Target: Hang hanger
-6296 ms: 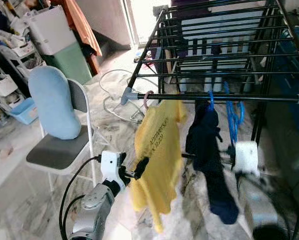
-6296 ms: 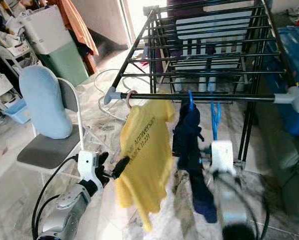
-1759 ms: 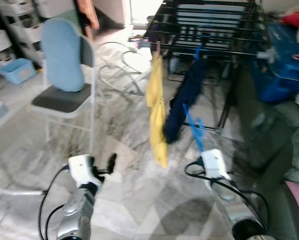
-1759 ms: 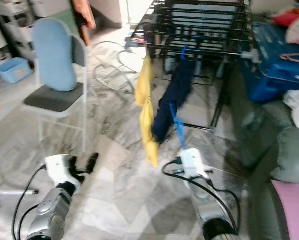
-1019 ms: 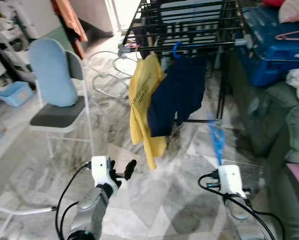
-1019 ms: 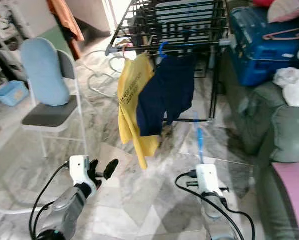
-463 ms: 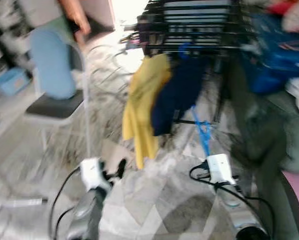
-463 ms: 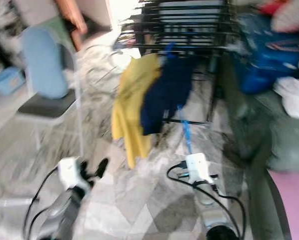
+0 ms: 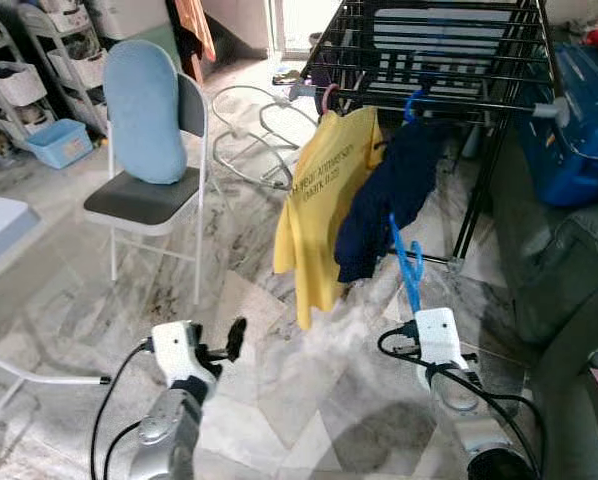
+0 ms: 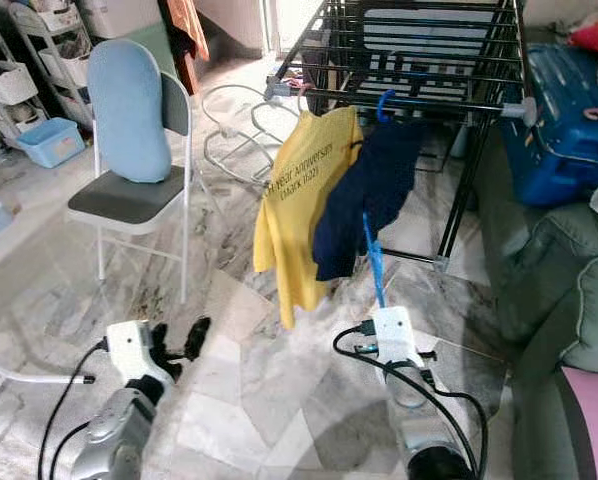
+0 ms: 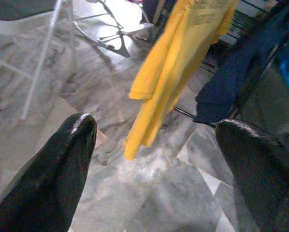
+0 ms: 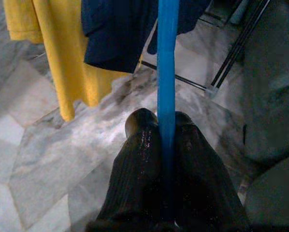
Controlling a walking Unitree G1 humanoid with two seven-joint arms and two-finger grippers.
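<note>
My right gripper (image 12: 166, 128) is shut on an empty blue hanger (image 9: 407, 264), held low over the floor about a step from the black drying rack (image 9: 431, 62). On the rack's front bar hang a yellow T-shirt (image 9: 324, 212) on a pink hanger and a dark navy garment (image 9: 391, 195) on a blue hanger. Both garments also appear beyond the hanger in the right wrist view, yellow T-shirt (image 12: 57, 58) beside navy garment (image 12: 120, 29). My left gripper (image 11: 154, 140) is open and holds nothing, low at the left, with the yellow T-shirt (image 11: 178, 67) ahead of it.
A folding chair (image 9: 149, 195) with a light blue cushion (image 9: 144, 110) stands to the left. A blue suitcase (image 9: 579, 120) sits right of the rack, and a grey-green sofa (image 9: 569, 300) fills the right edge. White tubing (image 9: 244, 135) lies on the marble floor. Shelves (image 9: 39, 80) stand far left.
The view has steadied and swung slightly left since the blurred earlier frames. My right gripper still holds the blue hanger low. Over the longer span I have backed away from the rack.
</note>
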